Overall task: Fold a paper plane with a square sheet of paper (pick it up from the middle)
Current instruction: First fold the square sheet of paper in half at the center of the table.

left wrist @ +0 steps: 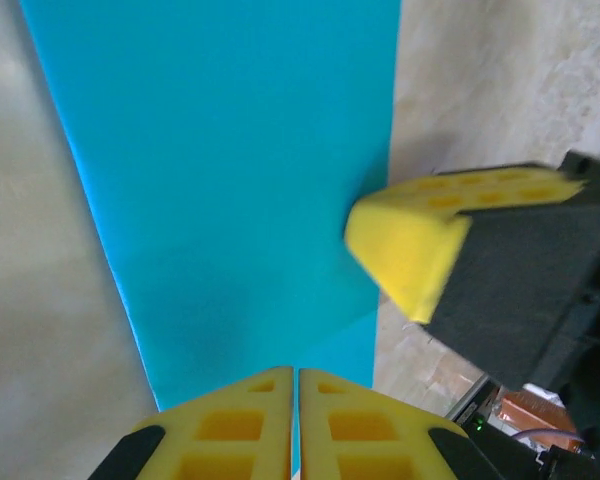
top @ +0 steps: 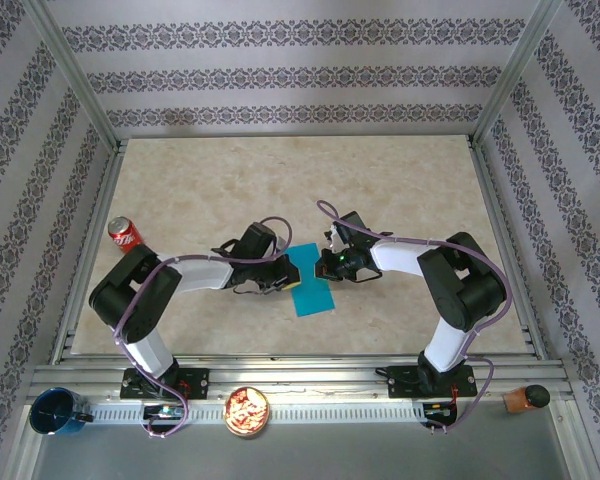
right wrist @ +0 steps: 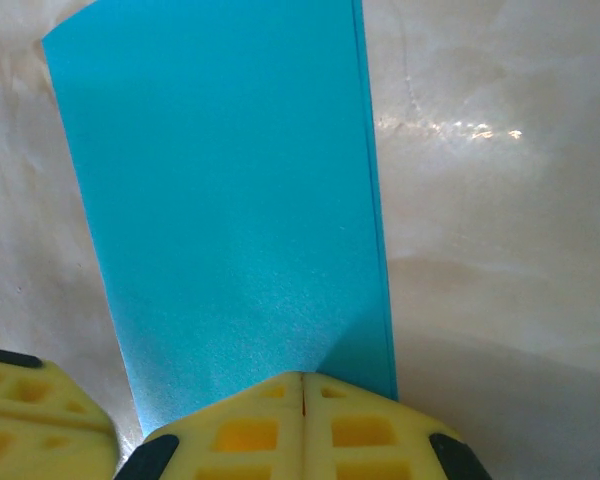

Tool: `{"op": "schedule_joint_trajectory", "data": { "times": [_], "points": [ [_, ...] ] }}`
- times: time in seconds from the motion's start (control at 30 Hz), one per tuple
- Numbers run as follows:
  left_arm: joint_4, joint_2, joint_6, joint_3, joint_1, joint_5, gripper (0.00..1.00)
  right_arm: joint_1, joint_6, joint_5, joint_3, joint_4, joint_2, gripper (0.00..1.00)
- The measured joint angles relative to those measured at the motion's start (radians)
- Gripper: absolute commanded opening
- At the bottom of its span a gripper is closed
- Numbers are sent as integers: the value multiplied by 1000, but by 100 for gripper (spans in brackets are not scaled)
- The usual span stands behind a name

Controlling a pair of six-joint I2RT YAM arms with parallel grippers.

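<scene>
The square sheet of paper (top: 310, 286) lies on the table folded in half into a turquoise rectangle, between my two grippers. My left gripper (top: 285, 277) is shut, its tips low at the paper's left edge. In the left wrist view the paper (left wrist: 230, 180) stretches away from the shut left gripper (left wrist: 296, 372), and a turquoise sliver shows in the slit between its fingers. My right gripper (top: 327, 265) is shut at the paper's upper right edge. In the right wrist view the right gripper (right wrist: 302, 376) sits on the near edge of the paper (right wrist: 230, 200), whose two layers are slightly offset.
A red cola can (top: 125, 234) stands at the left of the table. Along the near rail are a dark blue cup (top: 58, 411), a bowl of snacks (top: 247, 411) and a brown object (top: 525, 398). Metal frame rails (top: 500, 240) border the table.
</scene>
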Motion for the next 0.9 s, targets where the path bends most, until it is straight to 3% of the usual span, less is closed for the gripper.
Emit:
{"op": "schedule_joint_trajectory", "data": {
  "times": [0.37, 0.63, 0.9],
  "points": [
    [170, 18, -47, -118, -26, 3, 10, 0, 0, 1, -2, 0, -2, 0],
    [58, -85, -18, -127, -46, -11, 12, 0, 3, 5, -5, 1, -5, 0],
    [60, -103, -26, -116, -130, 3, 12, 0, 3, 5, -5, 1, -5, 0]
  ]
}}
